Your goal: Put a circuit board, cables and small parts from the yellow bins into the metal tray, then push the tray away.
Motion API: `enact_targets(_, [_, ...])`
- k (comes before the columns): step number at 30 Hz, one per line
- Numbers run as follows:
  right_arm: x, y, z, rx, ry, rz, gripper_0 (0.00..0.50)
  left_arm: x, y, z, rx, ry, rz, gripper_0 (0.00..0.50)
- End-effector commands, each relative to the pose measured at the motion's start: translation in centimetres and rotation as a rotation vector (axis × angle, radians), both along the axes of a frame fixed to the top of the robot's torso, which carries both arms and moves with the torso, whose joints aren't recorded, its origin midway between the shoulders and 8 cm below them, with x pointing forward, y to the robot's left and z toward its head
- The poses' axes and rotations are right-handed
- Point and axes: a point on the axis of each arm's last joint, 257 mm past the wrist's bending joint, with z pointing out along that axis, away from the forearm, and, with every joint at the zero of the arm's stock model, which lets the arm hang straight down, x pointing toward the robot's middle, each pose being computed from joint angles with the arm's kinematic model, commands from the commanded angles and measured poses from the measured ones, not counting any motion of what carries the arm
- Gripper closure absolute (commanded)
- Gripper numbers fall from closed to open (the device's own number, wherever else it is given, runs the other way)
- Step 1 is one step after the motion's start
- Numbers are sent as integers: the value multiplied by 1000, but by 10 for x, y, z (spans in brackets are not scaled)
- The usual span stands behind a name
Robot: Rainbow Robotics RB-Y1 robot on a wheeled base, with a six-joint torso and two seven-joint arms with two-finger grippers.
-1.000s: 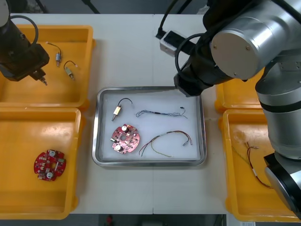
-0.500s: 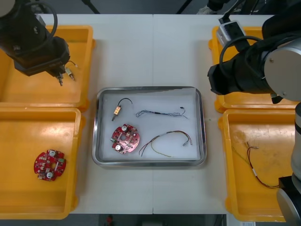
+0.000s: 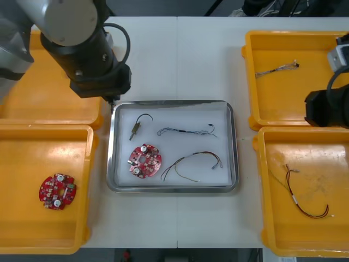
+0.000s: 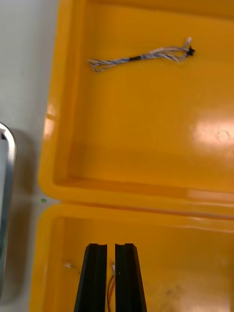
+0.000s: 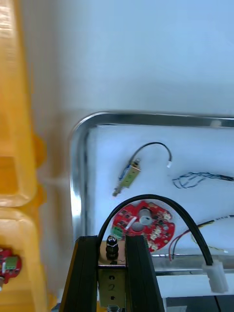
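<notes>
Light table [image 3: 163,54] carries a metal tray [image 3: 235,147] between four yellow bins [image 3: 32,158]. On the tray's white floor lie a red board [image 3: 144,161], a small part [image 3: 134,130] with a short black lead, a blue and white cable [image 3: 185,131] and a red and yellow cable [image 3: 191,162], all apart from one another. The left gripper [image 5: 111,239] hangs at the tray's far left corner, its fingers [image 5: 87,273] clamped on a second part [image 5: 111,258], whose black cable [image 5: 161,202] loops out to a white plug [image 5: 214,270]. The right gripper [image 4: 111,246] is over the far right bin, just inside its near wall, fingers together on nothing. A spare board [image 3: 57,191] lies in the near left bin, a twisted cable [image 3: 277,68] in the far right bin, and a thin cable [image 3: 305,199] in the near right one.
</notes>
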Motion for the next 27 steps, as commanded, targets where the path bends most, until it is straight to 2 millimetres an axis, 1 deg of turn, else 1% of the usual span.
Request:
enact_targets(1, [-20,-39,4,-8,-6,-72,291,4,-47,7,-23,-66,-31,500])
enact_targets(2, [-26,-44,-1,-5,7,-80,187,4,-51,3,-19,-69,-38,500])
enact_targets(3, [-28,-46,-3,-9,13,-83,137,4,-53,0,-15,-70,-44,500])
enact_targets(4, [-33,-53,-6,-11,22,-99,45,4,-57,-4,-11,-71,-51,500])
enact_targets(5, [-39,-60,-11,-14,32,-114,0,3,-61,-8,-7,-71,-59,500])
enact_targets(7, [-46,-67,-17,-19,48,-131,0,4,-65,-15,-4,-71,-69,500])
enact_targets(13, [-56,-76,-24,-16,66,-155,0,8,-78,-38,2,-59,-81,500])
enact_targets(18, [-62,-80,-32,-9,87,-168,0,16,-82,-57,15,-63,-84,500])
enact_targets(23, [-71,-84,-42,-7,115,-182,0,24,-81,-78,30,-66,-81,500])
enact_targets(24, [-71,-85,-42,-7,116,-182,0,25,-81,-78,31,-69,-81,500])
enact_targets(26, [-75,-86,-46,-5,128,-184,0,27,-80,-86,36,-64,-76,500])
enact_targets(27, [-76,-86,-47,-4,130,-185,0,28,-79,-86,39,-66,-74,500])
